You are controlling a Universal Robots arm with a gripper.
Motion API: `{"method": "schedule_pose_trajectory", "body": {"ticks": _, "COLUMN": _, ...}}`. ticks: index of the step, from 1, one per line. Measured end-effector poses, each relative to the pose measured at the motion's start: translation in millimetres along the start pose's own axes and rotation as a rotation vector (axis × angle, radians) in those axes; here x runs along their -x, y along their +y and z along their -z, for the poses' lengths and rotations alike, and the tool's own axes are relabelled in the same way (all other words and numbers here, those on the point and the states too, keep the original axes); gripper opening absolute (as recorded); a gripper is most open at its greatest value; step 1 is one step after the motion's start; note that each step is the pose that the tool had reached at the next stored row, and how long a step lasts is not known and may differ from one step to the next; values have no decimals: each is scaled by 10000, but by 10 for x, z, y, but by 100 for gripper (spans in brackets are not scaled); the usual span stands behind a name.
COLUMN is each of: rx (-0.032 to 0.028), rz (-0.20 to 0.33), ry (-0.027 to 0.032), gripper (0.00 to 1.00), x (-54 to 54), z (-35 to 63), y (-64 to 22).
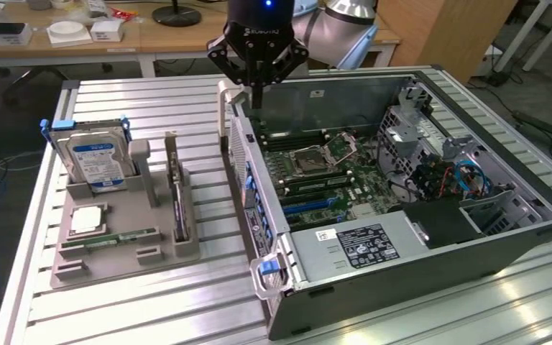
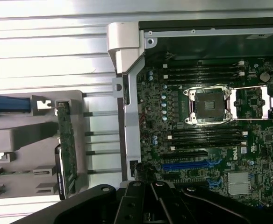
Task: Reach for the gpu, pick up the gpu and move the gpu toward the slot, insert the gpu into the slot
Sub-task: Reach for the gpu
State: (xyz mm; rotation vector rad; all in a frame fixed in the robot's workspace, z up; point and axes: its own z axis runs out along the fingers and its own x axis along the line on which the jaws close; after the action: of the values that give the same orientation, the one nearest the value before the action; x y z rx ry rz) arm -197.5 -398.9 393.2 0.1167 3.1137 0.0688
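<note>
Open computer case (image 1: 420, 262), lid off, on the counter (image 1: 161, 302) — we log inside it a motherboard (image 1: 353, 180) with a bare blue slot (image 1: 305, 206). Beside it, a grey tray (image 1: 127, 255): hard drive (image 1: 94, 159) upright, memory stick (image 1: 113, 237) flat, the gpu (image 1: 177, 201) standing on edge, we judge so its top edge is offered for gripping. The claw (image 1: 254, 88) hangs over the case wall facing the tray, fingers together on nothing — well apart from the gpu.

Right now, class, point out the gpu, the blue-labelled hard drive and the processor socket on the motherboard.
gpu (image 1: 178, 208), exterior view, on the middle of its upper edge.
hard drive (image 1: 95, 159), exterior view, on its blue label.
processor socket (image 2: 207, 105), wrist view, on its dark centre.
</note>
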Motion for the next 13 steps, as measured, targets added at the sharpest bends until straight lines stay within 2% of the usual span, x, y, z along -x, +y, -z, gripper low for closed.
{"method": "schedule_pose_trajectory", "body": {"ticks": 13, "rx": -1, "rz": 0, "ry": 1, "gripper": 10, "x": -143, "z": 4, "y": -11}}
